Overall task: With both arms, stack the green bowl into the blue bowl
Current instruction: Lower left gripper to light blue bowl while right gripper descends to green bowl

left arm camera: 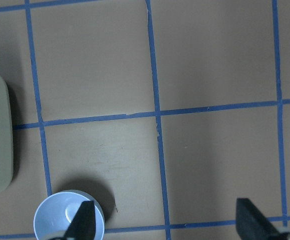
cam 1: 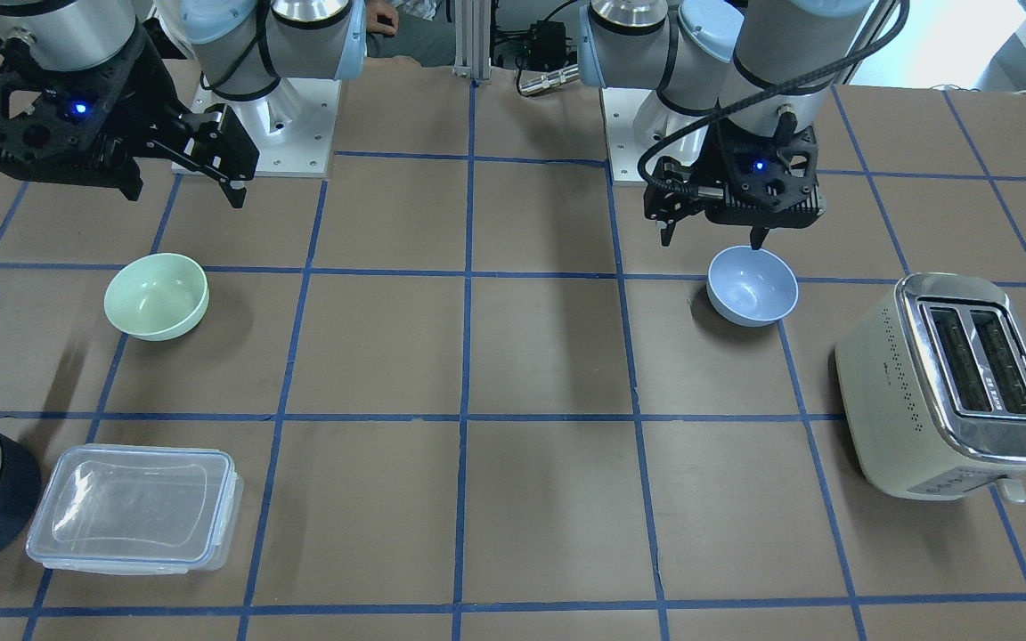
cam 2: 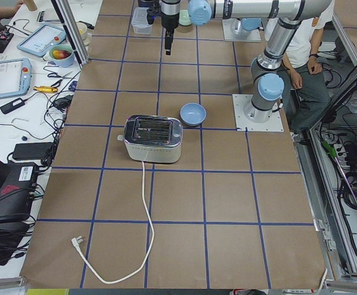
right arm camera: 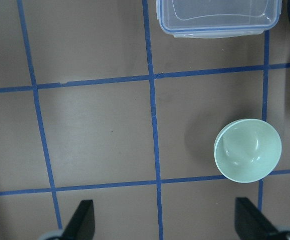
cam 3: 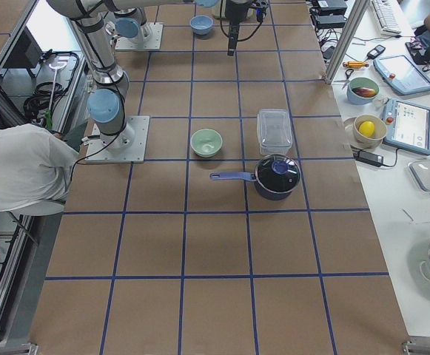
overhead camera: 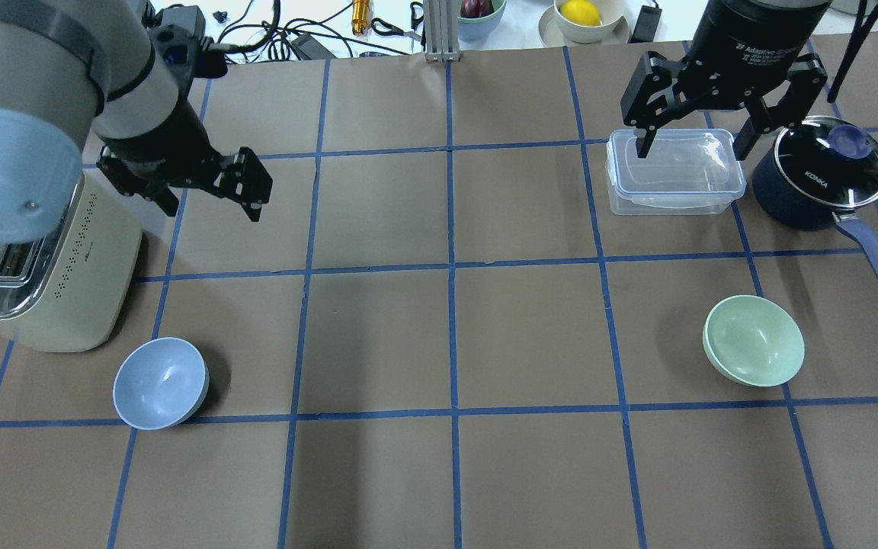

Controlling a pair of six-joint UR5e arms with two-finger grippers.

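Green bowl: upright on tabletop, robot's right side.
Blue bowl: upright near toaster, left side.
Left gripper: jaws wide, empty, raised.
Right gripper: jaws wide, empty.
Why: likely 1 bowl per arm.

Brown table gridded with blue tape; white side bench alongside, holding tablets; bright, even light.

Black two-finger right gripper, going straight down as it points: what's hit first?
The right gripper would likely land on the brown paper-covered table; the pale mint-green bowl sits off its line. Depth is unclear.
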